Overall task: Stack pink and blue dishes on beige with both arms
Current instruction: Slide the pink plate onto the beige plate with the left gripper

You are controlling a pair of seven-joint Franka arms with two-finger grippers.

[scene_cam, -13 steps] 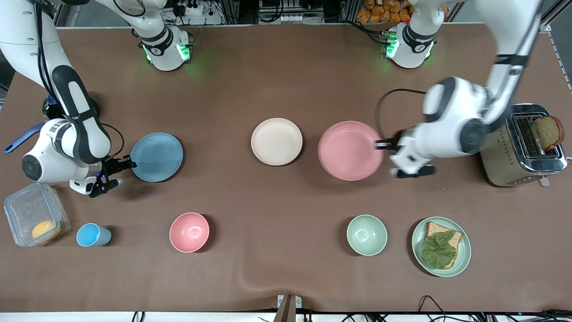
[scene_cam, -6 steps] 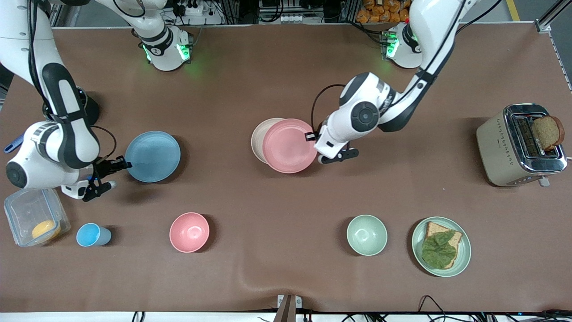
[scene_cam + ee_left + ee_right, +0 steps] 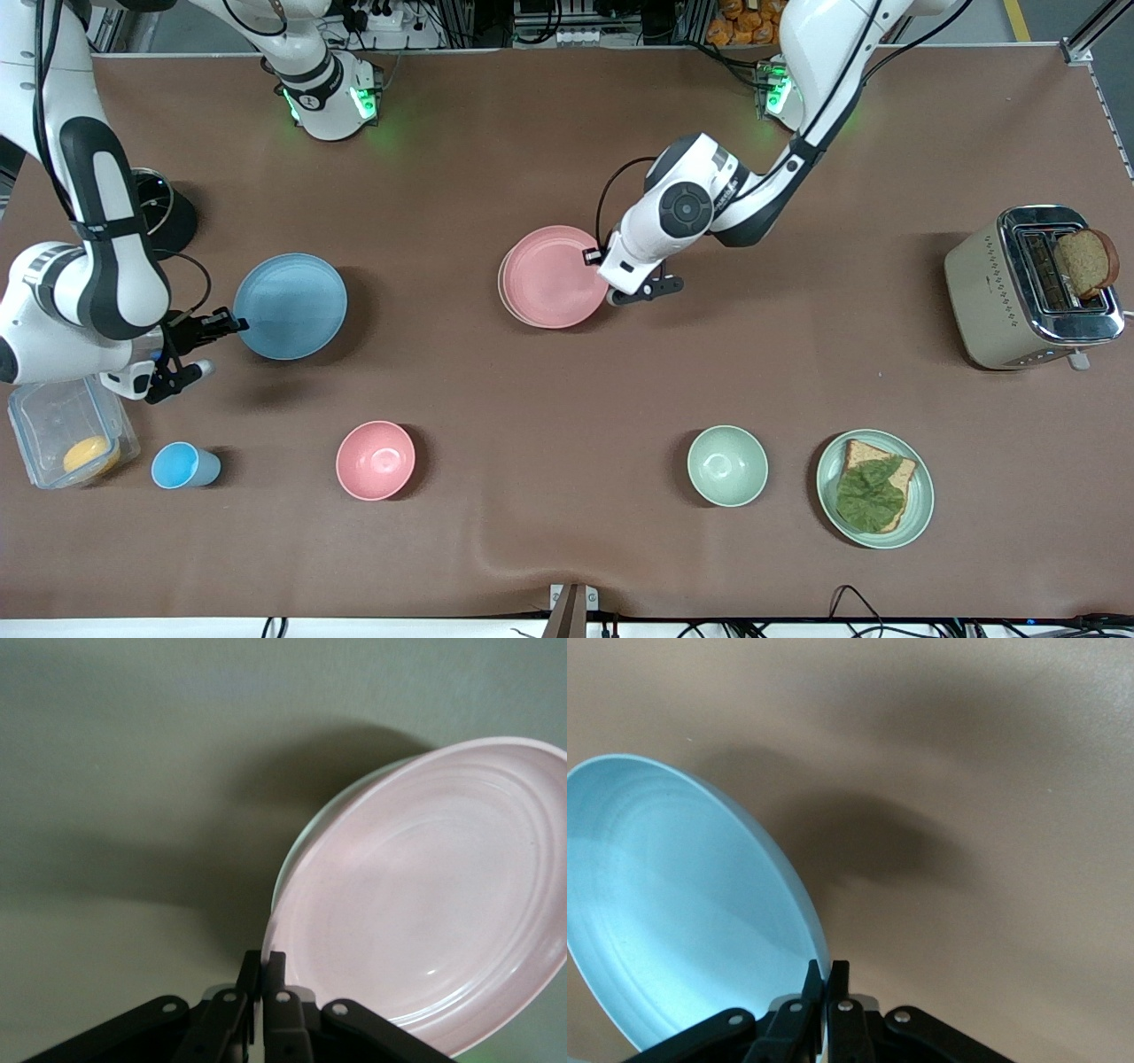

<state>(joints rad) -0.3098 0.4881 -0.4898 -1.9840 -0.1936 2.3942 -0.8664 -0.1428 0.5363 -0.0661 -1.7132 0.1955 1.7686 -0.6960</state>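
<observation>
Both grippers are pinching plates by the rim, as you can see. Your left gripper (image 3: 595, 263) has its fingers (image 3: 273, 979) closed on the edge of the pink plate (image 3: 554, 276), which sits over the beige plate (image 3: 502, 285); only a thin cream sliver of the beige one shows along the edge toward the right arm's end. From the left wrist view the pink plate (image 3: 425, 895) looks tilted, though whether it touches the beige plate beneath is hard to tell. Your right gripper (image 3: 229, 324) has its jaws closed on the rim of the blue plate (image 3: 291, 307), over the table (image 3: 567, 133) near the right arm's end; the shadow under the blue plate (image 3: 682, 912) in the right wrist view suggests that it is lifted clear.

Nearer the front camera you have a clear container (image 3: 66, 430), a blue cup (image 3: 183, 466), a pink bowl (image 3: 376, 460), a green bowl (image 3: 727, 465) and a green plate (image 3: 875, 488) with bread and a leaf. A toaster (image 3: 1032, 288) holding a slice stands at the left arm's end.
</observation>
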